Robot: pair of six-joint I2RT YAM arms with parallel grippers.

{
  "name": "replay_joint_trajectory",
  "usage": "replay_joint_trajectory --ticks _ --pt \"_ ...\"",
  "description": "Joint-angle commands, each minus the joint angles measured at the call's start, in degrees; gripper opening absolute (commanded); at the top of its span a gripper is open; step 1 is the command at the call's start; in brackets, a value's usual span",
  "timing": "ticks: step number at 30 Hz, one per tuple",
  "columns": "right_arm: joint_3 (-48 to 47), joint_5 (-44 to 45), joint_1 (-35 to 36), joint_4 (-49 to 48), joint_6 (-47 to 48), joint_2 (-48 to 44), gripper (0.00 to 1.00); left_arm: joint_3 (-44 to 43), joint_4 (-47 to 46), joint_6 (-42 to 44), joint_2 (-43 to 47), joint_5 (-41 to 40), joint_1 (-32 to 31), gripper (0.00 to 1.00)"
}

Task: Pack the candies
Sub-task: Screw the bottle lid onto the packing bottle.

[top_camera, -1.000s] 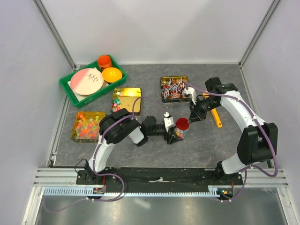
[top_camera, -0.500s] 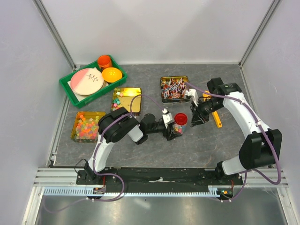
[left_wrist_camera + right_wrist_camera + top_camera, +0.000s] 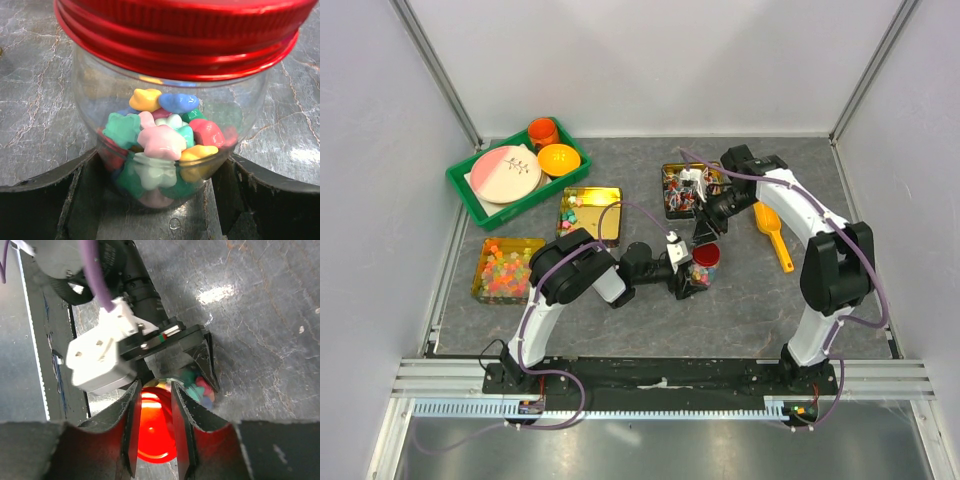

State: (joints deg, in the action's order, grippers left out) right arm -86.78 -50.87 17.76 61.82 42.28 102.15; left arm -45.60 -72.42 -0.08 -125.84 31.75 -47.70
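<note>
Left gripper [image 3: 157,175] is clamped on the clear round jar [image 3: 240,110]; its wrist cam shows glossy pastel star candies [image 3: 160,140] piled inside, under a ribbed red lid [image 3: 180,35]. Right gripper [image 3: 155,387], fingers [image 3: 131,440] barely parted, hangs over that lid, maybe touching it.

The candies [image 3: 159,142] are pastel pink, yellow, green, blue and white, the jar [image 3: 87,95] clear, its lid [image 3: 180,40] glossy red, the table [image 3: 30,90] grey with pale veining

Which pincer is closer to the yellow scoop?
Right. The right pincer hangs over the jar, left of the yellow scoop; the left pincer grips the jar, farther left.
</note>
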Motion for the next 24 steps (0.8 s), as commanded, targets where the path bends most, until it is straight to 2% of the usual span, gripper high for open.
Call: replay_joint_trajectory --ticks 1,7,12,24 --pt "-2.43 -2.39 -0.09 1.20 2.19 1.56 0.37 -0.98 1.76 -0.63 -0.11 -1.07 0.07 0.01" --pt "-1.99 -0.73 -0.18 1.63 2.98 1.83 0.36 -1.07 1.93 -0.63 -0.19 -1.16 0.07 0.01" --pt "-0.41 1.12 -0.97 1.81 3.77 0.95 0.29 -1.07 2.02 -0.63 -0.11 -1.25 0.07 0.01" --pt "1.26 0.16 -5.80 4.62 6.14 -0.20 0.33 -0.98 1.85 -0.71 0.07 -1.43 0.07 0.01"
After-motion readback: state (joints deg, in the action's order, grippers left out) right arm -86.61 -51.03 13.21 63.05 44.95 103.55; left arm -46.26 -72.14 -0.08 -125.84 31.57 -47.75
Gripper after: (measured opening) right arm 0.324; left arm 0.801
